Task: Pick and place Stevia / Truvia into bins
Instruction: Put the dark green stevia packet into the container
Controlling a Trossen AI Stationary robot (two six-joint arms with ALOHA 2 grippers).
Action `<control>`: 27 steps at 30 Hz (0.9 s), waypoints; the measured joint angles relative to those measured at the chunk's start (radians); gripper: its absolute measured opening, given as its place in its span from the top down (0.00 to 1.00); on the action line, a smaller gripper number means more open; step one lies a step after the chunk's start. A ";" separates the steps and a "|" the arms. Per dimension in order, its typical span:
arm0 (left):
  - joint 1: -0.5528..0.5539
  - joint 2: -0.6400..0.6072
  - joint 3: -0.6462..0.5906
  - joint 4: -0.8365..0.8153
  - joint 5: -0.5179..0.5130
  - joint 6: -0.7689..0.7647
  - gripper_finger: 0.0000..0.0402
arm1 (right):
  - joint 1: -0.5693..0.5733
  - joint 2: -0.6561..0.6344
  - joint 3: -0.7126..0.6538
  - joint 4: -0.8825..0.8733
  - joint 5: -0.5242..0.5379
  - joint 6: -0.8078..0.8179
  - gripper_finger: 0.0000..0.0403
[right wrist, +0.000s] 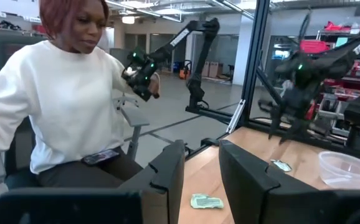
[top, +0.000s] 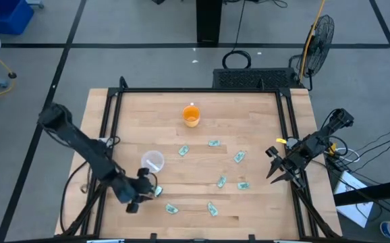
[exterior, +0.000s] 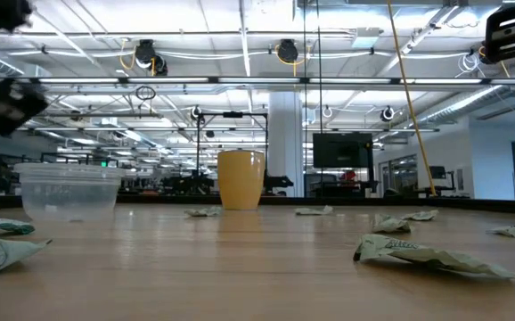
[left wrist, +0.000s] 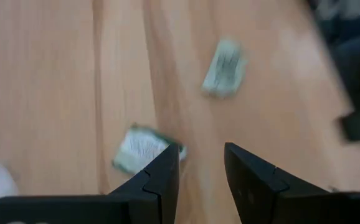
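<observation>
From overhead I see my left gripper [top: 143,191] just in front of the clear plastic cup [top: 152,162], hovering at a crumpled pale-green Stevia packet [top: 158,192] on the butcher-block table [top: 249,115]. The left wrist view shows what overhead can't: dark angular fingers [left wrist: 158,180] a narrow gap apart, nothing between them, that packet [left wrist: 144,150] just beside one tip, another packet [left wrist: 225,67] beyond. Seven more flat paper packets lie scattered right of the clear cup, e.g. one [top: 183,151] near it. A smooth orange cup [top: 191,115] stands behind the clear cup. The right gripper [top: 276,167] waits at the table's right edge, fingers slightly parted, empty. The right wrist view alone shows a seated person in a white sweatshirt [right wrist: 61,93].
</observation>
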 joint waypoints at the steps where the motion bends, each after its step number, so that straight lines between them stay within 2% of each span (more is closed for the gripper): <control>1: -0.003 0.032 0.000 0.001 0.000 -0.016 0.67 | 0.000 0.000 0.000 -0.001 0.000 0.000 0.76; 6: 0.008 0.129 0.000 0.037 -0.083 -0.051 0.67 | 0.000 0.000 0.000 -0.001 0.001 0.000 0.76; 17: 0.013 0.235 0.003 0.073 -0.074 0.003 0.68 | 0.000 0.000 0.000 -0.001 0.002 -0.022 0.76; 20: 0.013 0.244 0.004 0.079 -0.062 0.001 0.74 | 0.000 0.000 0.000 -0.001 0.002 -0.018 0.76; 25: 0.013 0.178 0.001 0.095 -0.026 0.002 0.95 | 0.000 0.000 0.000 -0.001 0.003 -0.023 0.76; 27: 0.012 0.130 0.016 0.077 -0.032 0.023 0.97 | 0.000 0.000 0.000 -0.001 0.003 -0.027 0.76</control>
